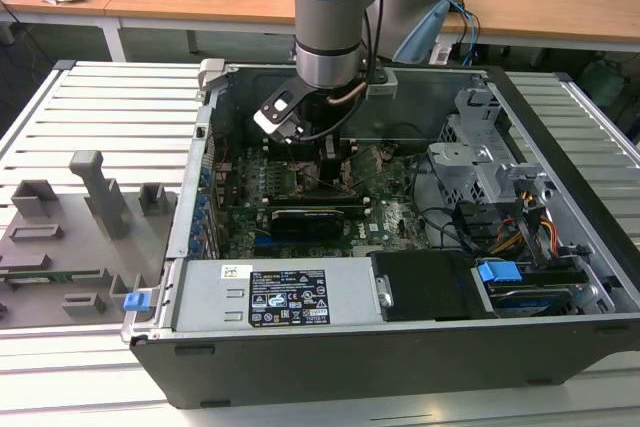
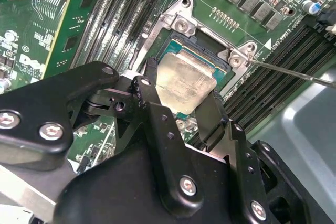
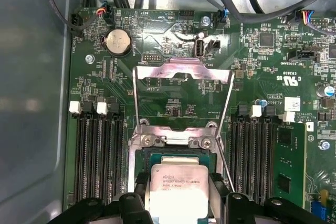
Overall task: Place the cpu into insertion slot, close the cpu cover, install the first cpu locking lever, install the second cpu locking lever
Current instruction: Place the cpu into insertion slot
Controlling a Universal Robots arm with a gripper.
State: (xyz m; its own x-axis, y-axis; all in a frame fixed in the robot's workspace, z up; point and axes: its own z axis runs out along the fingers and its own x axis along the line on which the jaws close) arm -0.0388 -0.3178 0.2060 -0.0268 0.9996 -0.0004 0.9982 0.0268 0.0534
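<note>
In both wrist views my gripper (image 2: pixel 181 85) (image 3: pixel 179 195) is shut on the cpu (image 2: pixel 184 82) (image 3: pixel 177 184), a pale silver square chip pinched between two black fingers (image 2: pixel 149 95). The chip hangs just above the insertion slot (image 3: pixel 157 156) (image 2: pixel 170 51), a dark socket with a metal rim on the green motherboard, and covers part of it. The cpu cover (image 3: pixel 184 71) stands swung open beyond the socket. Thin wire locking levers (image 3: pixel 227 106) (image 2: pixel 294 73) are raised at the socket's sides. In the exterior view the gripper (image 1: pixel 325 162) reaches down inside the open computer case (image 1: pixel 560 117).
Long black memory slots (image 3: pixel 97 156) (image 3: pixel 257 156) flank the socket. A black expansion card (image 1: pixel 305 219) lies nearer the camera, then the power supply (image 1: pixel 270 297). A metal drive cage (image 1: pixel 480 152) and cables fill the exterior view's right. Grey fixtures (image 1: pixel 95 197) sit outside the case.
</note>
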